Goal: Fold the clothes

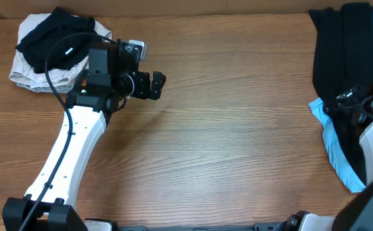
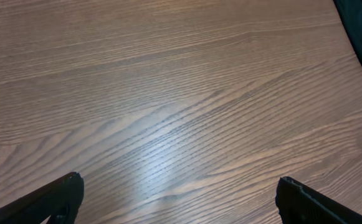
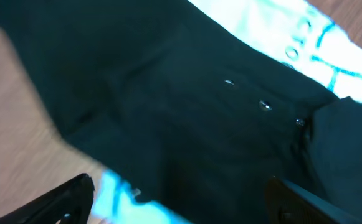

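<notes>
The garment (image 1: 341, 51) is plain black, the tee (image 1: 335, 151) light blue, the table (image 1: 237, 128) brown with wood grain.

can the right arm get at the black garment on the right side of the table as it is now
Probably yes. The right end effector hangs open right above the black garment, and nothing lies over the cloth there. The light-blue tee sits underneath it.
</notes>
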